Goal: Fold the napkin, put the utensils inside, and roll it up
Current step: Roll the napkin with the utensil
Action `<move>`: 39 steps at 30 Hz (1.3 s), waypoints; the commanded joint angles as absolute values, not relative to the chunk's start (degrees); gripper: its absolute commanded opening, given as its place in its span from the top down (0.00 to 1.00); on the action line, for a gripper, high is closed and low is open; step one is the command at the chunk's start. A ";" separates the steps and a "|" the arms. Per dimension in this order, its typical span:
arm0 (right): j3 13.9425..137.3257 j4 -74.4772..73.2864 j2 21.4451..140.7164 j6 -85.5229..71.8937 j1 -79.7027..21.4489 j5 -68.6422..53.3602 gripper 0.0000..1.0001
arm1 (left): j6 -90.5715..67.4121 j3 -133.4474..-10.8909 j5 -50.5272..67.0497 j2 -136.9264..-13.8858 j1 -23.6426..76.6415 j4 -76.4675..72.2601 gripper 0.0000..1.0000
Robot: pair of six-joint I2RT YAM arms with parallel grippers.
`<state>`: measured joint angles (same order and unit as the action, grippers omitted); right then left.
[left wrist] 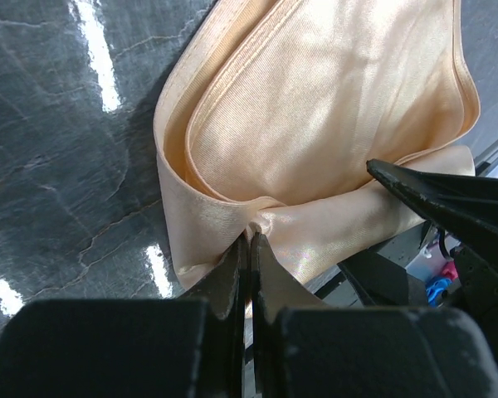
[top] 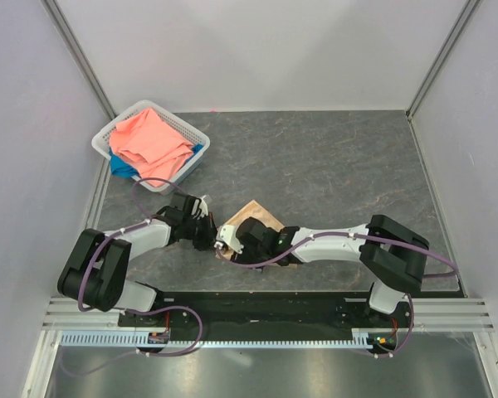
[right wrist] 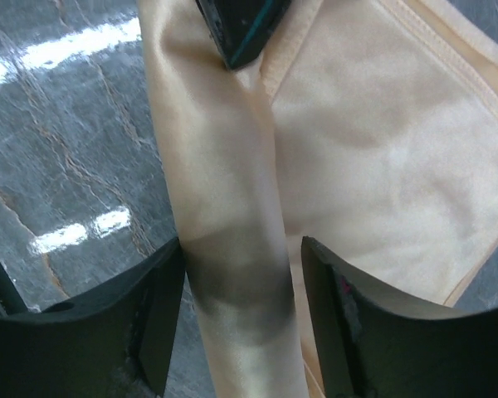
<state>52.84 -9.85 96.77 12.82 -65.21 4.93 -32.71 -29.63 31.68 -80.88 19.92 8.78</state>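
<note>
On the grey table [top: 357, 157], the white basket [top: 104, 139] holds a coral-pink cloth [top: 149, 139] over a blue cloth [top: 121, 169]. The napkin [left wrist: 332, 108] lies well apart from the basket, toward the arms' bases, partly rolled with a flat flap beyond the roll. The left gripper [left wrist: 251, 242], on the basket side of the napkin, is pinched tight on the roll's edge. The right gripper [right wrist: 242, 249], on the side away from the basket, stands wide, straddling the roll without clamping it. The step looks like rolling: let go with the left before the right closes on the roll, and keep the roll turning evenly over the flap, so the slippery satin neither slackens nor skews. Count: one table, one basket, one coral-pink cloth, one blue cloth, one napkin, two grippers. No fork is in view; it may be wrapped inside.
</note>
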 commanded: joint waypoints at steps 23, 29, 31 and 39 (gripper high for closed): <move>63.19 -24.60 109.68 8.96 -49.14 -38.83 0.71 | -30.41 -26.90 20.56 -60.38 19.51 10.99 0.35; 67.06 -27.86 115.31 8.96 -45.71 -50.09 0.72 | -30.94 -24.61 22.50 -59.15 19.69 9.93 0.35; 68.54 -29.26 117.58 9.58 -44.83 -53.60 0.72 | -31.20 -23.65 22.59 -58.71 19.69 9.58 0.35; 72.50 -33.04 123.57 11.07 -43.15 -56.60 0.73 | -31.20 -21.18 22.85 -58.45 19.86 8.00 0.34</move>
